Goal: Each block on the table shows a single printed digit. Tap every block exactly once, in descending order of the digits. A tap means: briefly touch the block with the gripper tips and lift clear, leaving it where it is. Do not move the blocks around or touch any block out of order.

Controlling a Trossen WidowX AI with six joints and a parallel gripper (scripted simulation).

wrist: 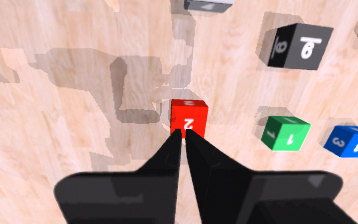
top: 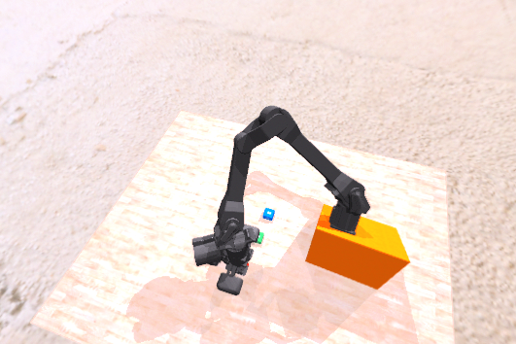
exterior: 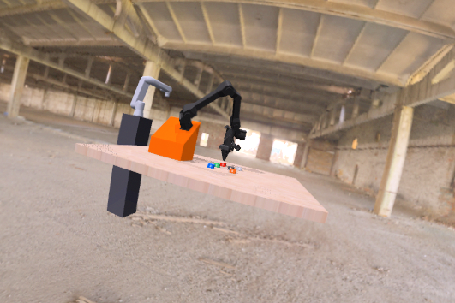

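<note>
My gripper [exterior: 224, 159] [wrist: 182, 133] is shut and empty, its tips just above the red block [exterior: 223, 164] [wrist: 189, 117], which shows 2. In the wrist view the tips overlap that block's near edge. The green block [top: 260, 237] [exterior: 217, 165] [wrist: 290, 134] shows 1. The blue block [top: 268, 214] [exterior: 211, 165] [wrist: 344, 141] shows 3. The dark grey block [wrist: 307, 47] shows an underlined digit, 6 with the bar below. The white block [exterior: 239, 169] [wrist: 209, 5] is cut off at the wrist view's top, digit unclear. The orange block [exterior: 232, 170] has no readable digit.
The arm stands on an orange pedestal [top: 347, 253] [exterior: 170, 141] on the wooden table [top: 167, 160] [exterior: 263, 193]. The arm hides several blocks in the top view. A grey arm [exterior: 142, 92] on a dark post [exterior: 132, 130] stands behind the table.
</note>
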